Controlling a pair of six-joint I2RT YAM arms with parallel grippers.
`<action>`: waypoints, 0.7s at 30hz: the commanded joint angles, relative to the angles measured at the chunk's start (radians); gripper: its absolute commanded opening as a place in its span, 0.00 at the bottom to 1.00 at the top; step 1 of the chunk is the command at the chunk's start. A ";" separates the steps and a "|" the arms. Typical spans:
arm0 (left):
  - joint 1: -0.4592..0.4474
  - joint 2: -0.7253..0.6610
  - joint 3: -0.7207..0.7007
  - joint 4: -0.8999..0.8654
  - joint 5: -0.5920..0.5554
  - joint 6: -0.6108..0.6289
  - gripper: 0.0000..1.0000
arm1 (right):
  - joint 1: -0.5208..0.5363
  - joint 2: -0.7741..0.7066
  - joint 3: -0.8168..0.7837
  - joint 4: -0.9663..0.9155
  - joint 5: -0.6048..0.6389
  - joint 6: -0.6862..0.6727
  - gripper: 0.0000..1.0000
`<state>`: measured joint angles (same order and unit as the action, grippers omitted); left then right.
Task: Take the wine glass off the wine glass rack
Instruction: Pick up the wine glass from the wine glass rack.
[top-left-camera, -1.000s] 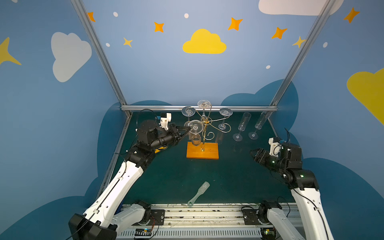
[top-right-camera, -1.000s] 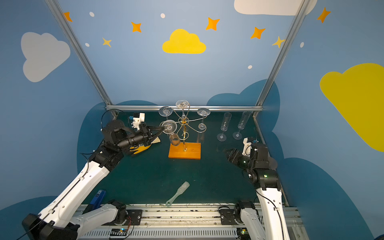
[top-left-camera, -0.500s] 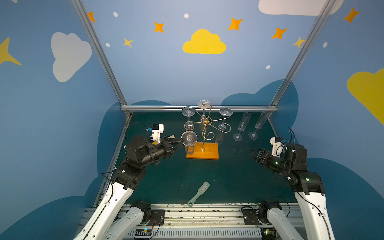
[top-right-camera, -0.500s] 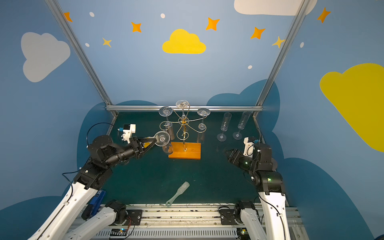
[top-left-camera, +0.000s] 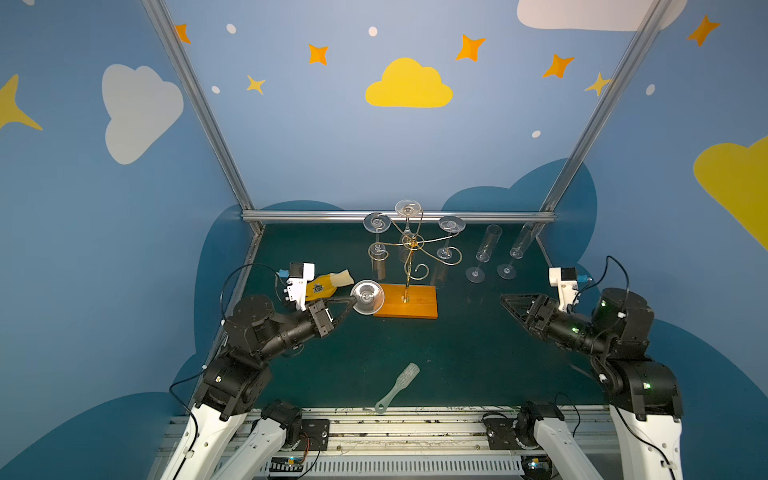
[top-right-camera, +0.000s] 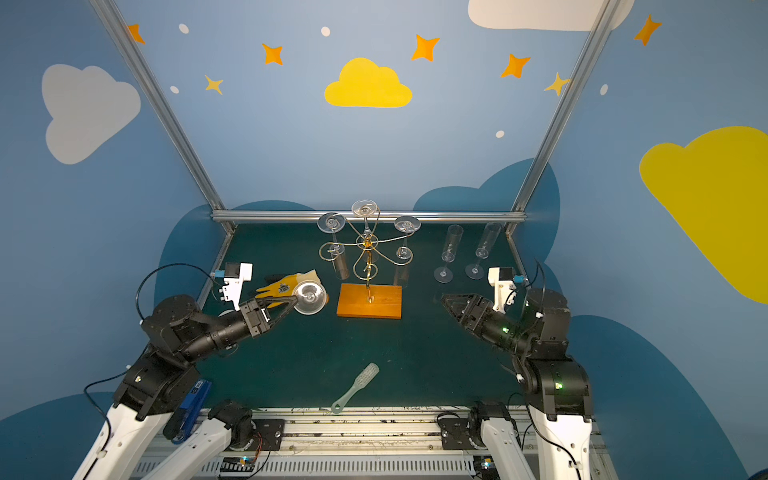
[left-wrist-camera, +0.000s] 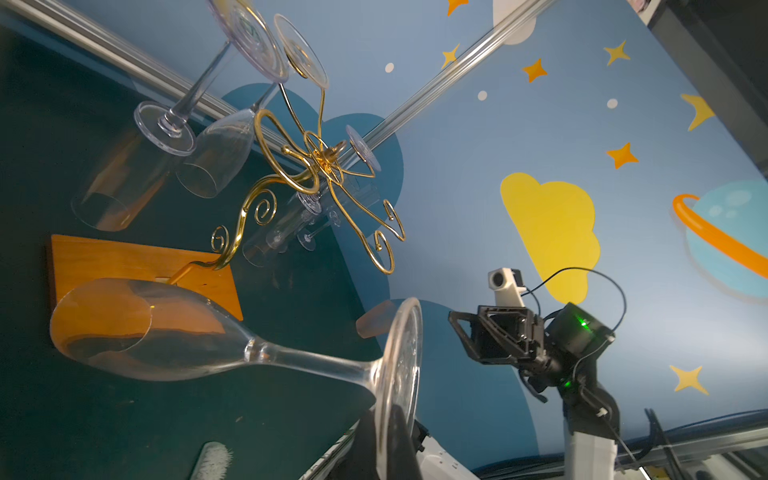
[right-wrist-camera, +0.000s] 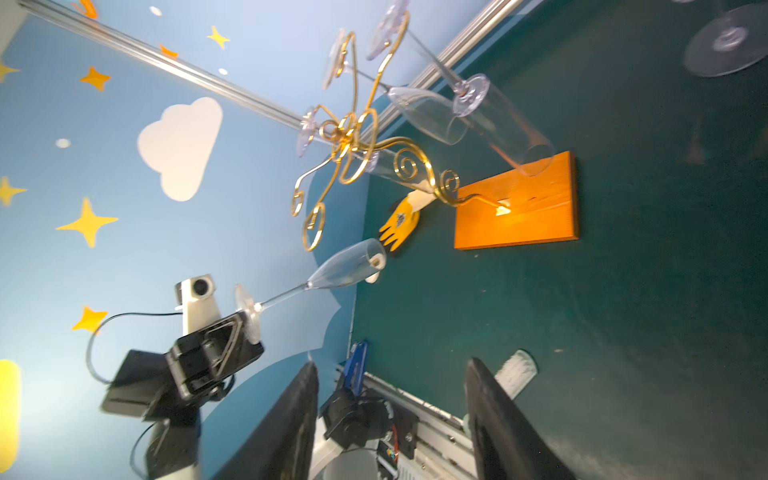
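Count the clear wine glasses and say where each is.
6. Three hang inverted on the gold wire rack: left glass, rear glass, right glass. Two upright flutes stand on the green table right of it. The left end effector holds the sixth glass by its foot.

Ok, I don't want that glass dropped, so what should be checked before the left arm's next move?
1. The wine glass is clear of the wine glass rack: ok.
2. The left gripper is shut on its foot: ok.
3. Glass upright: not ok, foot uppermost.
4. Bare table near the rack for setting down: ok.
5. The right gripper is open and empty: ok.
6. Grip firm enough: cannot tell.
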<state>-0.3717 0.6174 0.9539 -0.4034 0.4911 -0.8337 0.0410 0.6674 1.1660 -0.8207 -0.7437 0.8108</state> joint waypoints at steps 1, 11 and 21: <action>-0.002 -0.023 0.051 -0.027 0.006 0.149 0.03 | 0.017 -0.006 0.045 0.127 -0.112 0.184 0.55; -0.002 -0.084 0.066 -0.059 -0.012 0.313 0.03 | 0.154 0.026 0.112 0.205 -0.057 0.365 0.55; -0.001 -0.119 0.076 -0.030 -0.059 0.460 0.03 | 0.699 0.234 0.201 0.265 0.307 0.267 0.56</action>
<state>-0.3717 0.5106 1.0004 -0.4839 0.4503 -0.4583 0.6235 0.8242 1.3182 -0.6106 -0.5945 1.1343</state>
